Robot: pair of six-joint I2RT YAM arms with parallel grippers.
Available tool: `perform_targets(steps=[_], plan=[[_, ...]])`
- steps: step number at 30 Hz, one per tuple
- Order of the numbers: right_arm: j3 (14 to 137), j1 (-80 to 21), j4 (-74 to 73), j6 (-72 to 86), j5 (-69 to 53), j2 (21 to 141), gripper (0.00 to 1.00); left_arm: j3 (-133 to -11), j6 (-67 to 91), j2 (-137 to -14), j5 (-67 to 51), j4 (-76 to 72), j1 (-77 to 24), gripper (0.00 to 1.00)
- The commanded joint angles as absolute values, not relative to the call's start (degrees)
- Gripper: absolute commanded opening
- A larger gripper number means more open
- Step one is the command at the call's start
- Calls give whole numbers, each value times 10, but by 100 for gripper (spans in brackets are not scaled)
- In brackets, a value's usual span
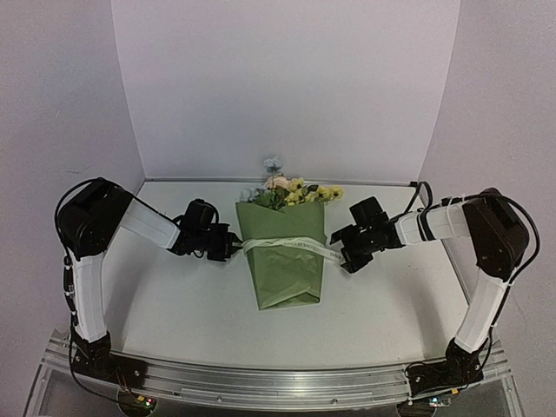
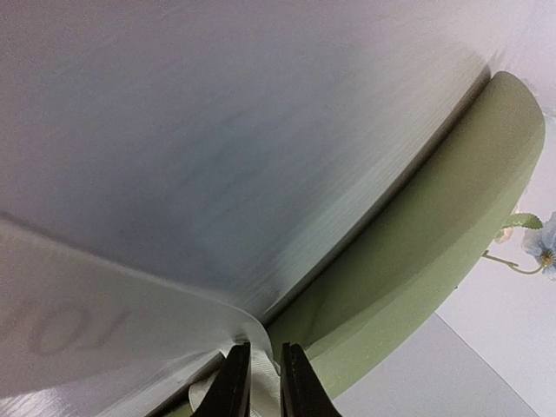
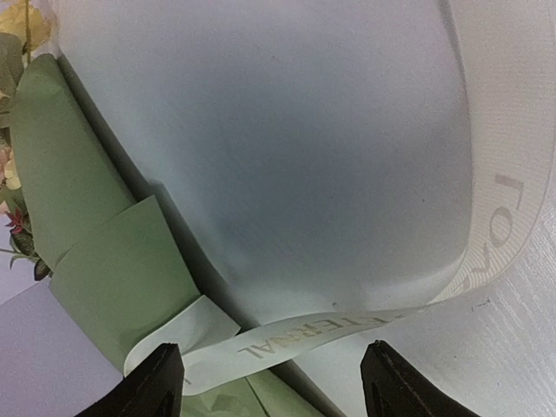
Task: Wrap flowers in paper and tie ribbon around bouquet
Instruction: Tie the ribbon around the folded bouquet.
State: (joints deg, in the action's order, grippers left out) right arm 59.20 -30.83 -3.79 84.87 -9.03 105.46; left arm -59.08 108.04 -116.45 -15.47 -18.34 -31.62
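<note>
The bouquet (image 1: 285, 261), an olive-green paper cone, lies in the middle of the table with its yellow and pink flowers (image 1: 295, 191) pointing to the back. The cream ribbon (image 1: 287, 244) runs across the paper. At the cone's left edge my left gripper (image 1: 233, 247) is shut on the ribbon's end; in the left wrist view the ribbon (image 2: 69, 321) sits between the near-closed fingers (image 2: 233, 387), beside the paper (image 2: 434, 234). My right gripper (image 1: 341, 252) stands open at the cone's right side. The lettered ribbon (image 3: 330, 330) passes between its wide fingers (image 3: 161, 382) untouched.
A grey-blue bloom (image 1: 273, 162) shows at the back, apart from the other blooms, and again in the left wrist view (image 2: 543, 248). White walls close the table (image 1: 174, 304) on three sides. The arm bases stand at the near corners.
</note>
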Motion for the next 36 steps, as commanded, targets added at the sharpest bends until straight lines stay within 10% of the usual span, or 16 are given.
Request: perform_targets(steps=[1,10,16,22,36], plan=[[601,-311,-29,871,-94,1065,73,-607,1081,-1184,-178,-190,-319,5],[609,-316,-11,901,-96,1099,68,-596,1064,-1182,-189,-218,-319,0],[612,-311,-4,897,-66,1111,45,-601,1032,-1174,-186,-204,-318,0],[616,-303,-4,878,-52,1112,1,-598,975,-1150,-165,-157,-311,0],[609,-300,-41,800,12,1079,0,-593,837,-1092,-120,-97,-270,0]])
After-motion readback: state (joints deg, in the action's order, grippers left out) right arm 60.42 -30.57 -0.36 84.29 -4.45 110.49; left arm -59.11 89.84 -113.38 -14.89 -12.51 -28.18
